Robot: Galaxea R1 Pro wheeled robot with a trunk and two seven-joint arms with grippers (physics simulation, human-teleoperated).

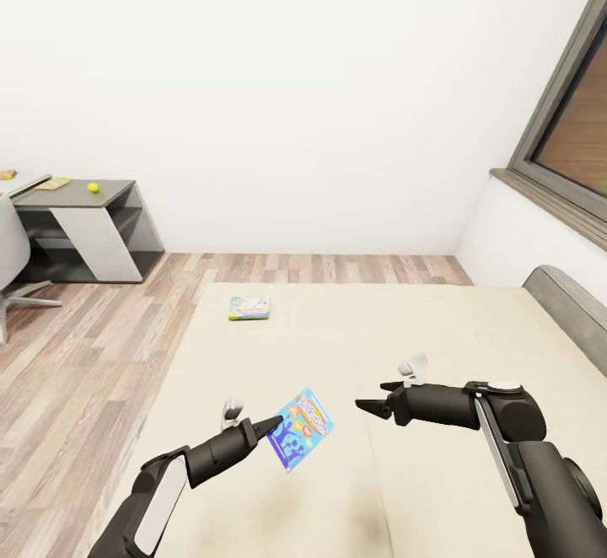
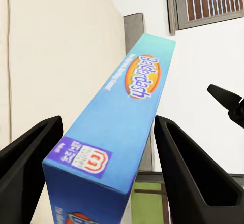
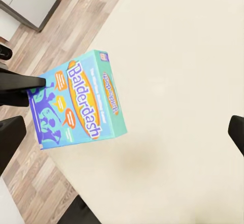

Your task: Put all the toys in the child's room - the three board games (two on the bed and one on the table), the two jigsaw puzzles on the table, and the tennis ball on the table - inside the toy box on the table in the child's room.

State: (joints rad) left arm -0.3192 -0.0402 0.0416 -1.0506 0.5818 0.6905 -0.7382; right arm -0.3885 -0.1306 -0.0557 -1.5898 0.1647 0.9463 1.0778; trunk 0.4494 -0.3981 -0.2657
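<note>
Clamping blue board game (image 1: 302, 440) | left gripper (image 1: 271, 426) | above bed (image 1: 438, 330) | right gripper (image 1: 366, 406) apart

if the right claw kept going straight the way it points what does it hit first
Most likely the blue game box held in the left claw; the right claw points toward it across the bed, though depth is hard to judge.

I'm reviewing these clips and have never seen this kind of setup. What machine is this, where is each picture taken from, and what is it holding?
It is a simulated two-armed wheeled robot. The large picture comes from its head camera, looking down over a beige bed. The other two come from cameras near each gripper. The left gripper holds a blue Balderdash board game lifted off the bed, the box sitting between its fingers. The right gripper is open and empty, facing the box. A second game box lies on the bed. A tennis ball sits on the far desk.
</note>
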